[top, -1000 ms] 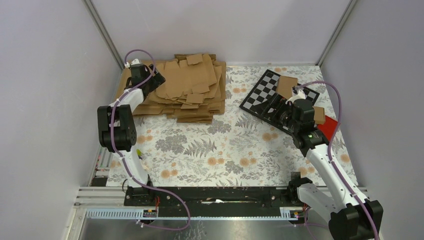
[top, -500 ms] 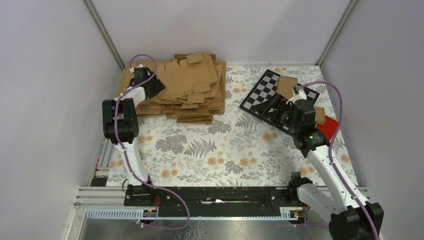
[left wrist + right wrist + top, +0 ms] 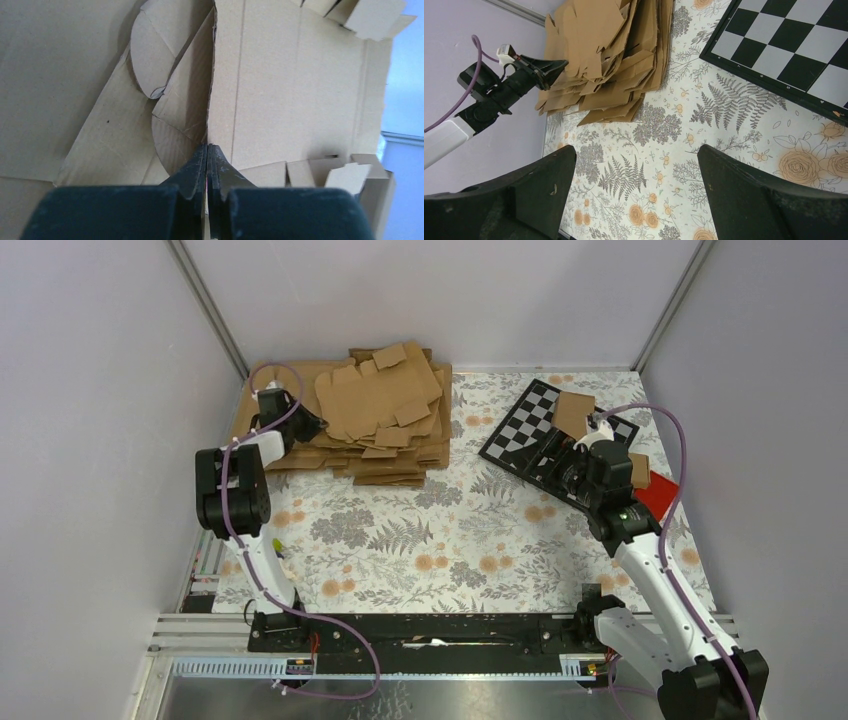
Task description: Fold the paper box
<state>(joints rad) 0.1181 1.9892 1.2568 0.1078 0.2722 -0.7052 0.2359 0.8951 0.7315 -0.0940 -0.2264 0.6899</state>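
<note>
The paper box [image 3: 385, 400] is the top flat brown die-cut sheet on the pile at the back left, its left edge raised off the pile. My left gripper [image 3: 310, 423] is shut on that edge. In the left wrist view the closed fingertips [image 3: 207, 147] pinch the thin edge of the sheet [image 3: 290, 90], which stands on edge between them. The right wrist view shows the same gripper [image 3: 559, 65] at the pile's left side. My right gripper [image 3: 570, 465] hovers at the right over the checkerboard's near edge, open and empty [image 3: 636, 150].
The stack of other brown blanks [image 3: 390, 455] lies under the held sheet. A black-and-white checkerboard [image 3: 525, 425] with a small cardboard piece [image 3: 573, 410] sits at the back right, a red block [image 3: 658, 495] beside it. Floral table cover [image 3: 430, 530] lies between the arms.
My left gripper went from open to shut on the top sheet's left edge and drew slightly towards me; that edge now stands raised. The right arm stayed put.
</note>
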